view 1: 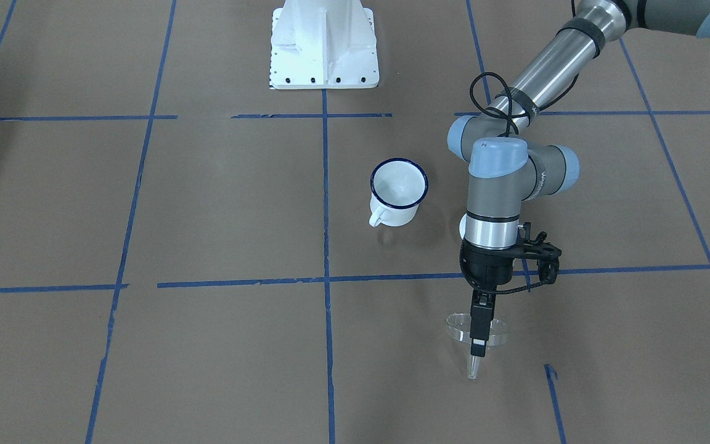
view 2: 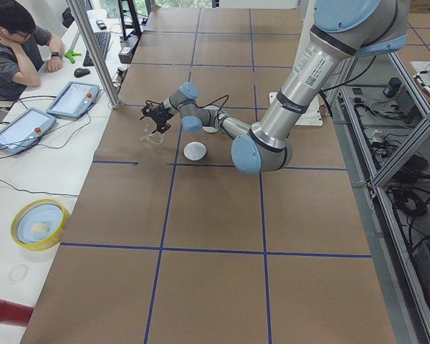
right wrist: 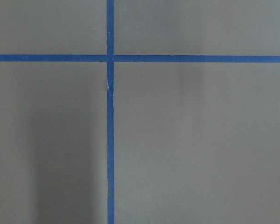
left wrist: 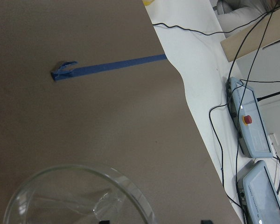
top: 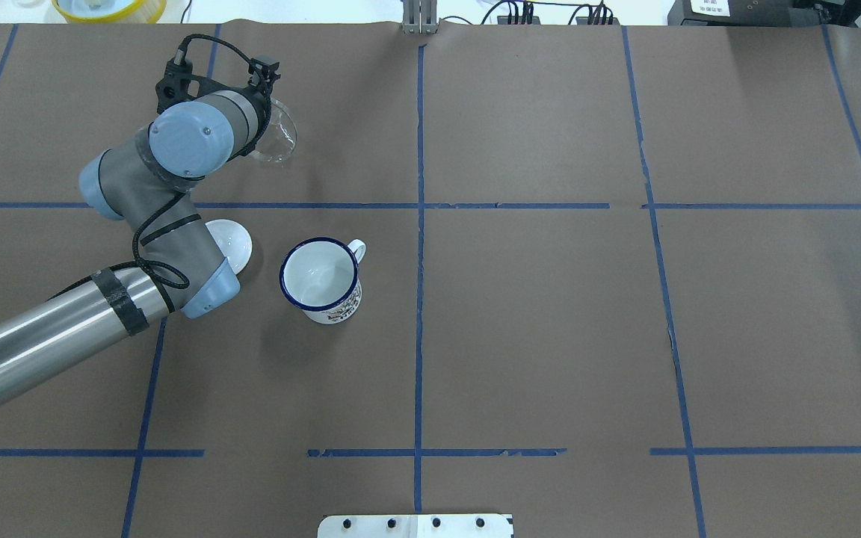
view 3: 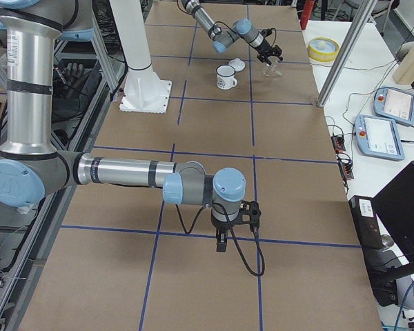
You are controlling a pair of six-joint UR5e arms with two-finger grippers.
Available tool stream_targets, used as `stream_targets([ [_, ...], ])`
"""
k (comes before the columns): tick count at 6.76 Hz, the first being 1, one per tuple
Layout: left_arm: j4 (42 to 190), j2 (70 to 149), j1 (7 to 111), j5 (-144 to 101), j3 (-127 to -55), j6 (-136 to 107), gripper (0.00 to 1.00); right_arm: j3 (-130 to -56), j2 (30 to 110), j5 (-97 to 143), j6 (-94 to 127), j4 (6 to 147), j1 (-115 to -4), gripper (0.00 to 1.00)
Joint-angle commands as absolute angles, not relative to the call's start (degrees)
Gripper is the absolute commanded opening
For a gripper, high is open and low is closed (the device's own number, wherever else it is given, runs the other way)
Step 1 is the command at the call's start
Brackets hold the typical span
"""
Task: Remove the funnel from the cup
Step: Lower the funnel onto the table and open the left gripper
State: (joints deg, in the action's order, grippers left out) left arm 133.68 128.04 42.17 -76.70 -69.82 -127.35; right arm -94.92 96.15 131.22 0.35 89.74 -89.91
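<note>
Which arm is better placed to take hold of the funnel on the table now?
Left. The left pincer is letting go of the funnel, out of the cup and on the table. The right arm is far from both.

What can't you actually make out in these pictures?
- Where the spout of the funnel touches the table: front view too steep, plastic clear.
- White lid: overhead, left arm covers half.
- Right gripper open or shut: seen only in the right side view, small.
- Print on the cup: overhead, too small to read.
</note>
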Motion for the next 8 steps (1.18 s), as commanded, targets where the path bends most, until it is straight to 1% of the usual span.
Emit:
stream_targets([
  [1,133.2,127.4,42.2,-77.3,-72.7,-124.5,1.0,-94.9,96.2,131.2,0.4,89.7,-89.9,1.0],
  [2,131.7,126.0,42.2,-77.7,-75.6,-122.5,1.0,-94.9,96.2,131.2,0.4,89.7,-89.9,1.0],
  [3,127.1,122.6,41.9,-83.7,-81.3,-121.1,1.0,-94.9,96.2,131.2,0.4,89.7,-89.9,1.0],
  [4,120.9,119.6,42.0,-88.0,-88.6,-119.0,1.0,-94.9,96.2,131.2,0.4,89.7,-89.9,1.0],
  [5,111.9,118.2,42.0,-91.5,-96.3,-113.3,1.0,-94.9,96.2,131.2,0.4,89.7,-89.9,1.0],
  [6,104.9,118.1,42.1,-95.6,-100.2,-106.1,1.0,-94.8,96.2,131.2,0.4,89.7,-89.9,1.0],
  [8,99.8,118.1,42.1,-103.5,-100.6,-88.7,1.0,-94.8,96.2,131.2,0.4,89.7,-89.9,1.0],
])
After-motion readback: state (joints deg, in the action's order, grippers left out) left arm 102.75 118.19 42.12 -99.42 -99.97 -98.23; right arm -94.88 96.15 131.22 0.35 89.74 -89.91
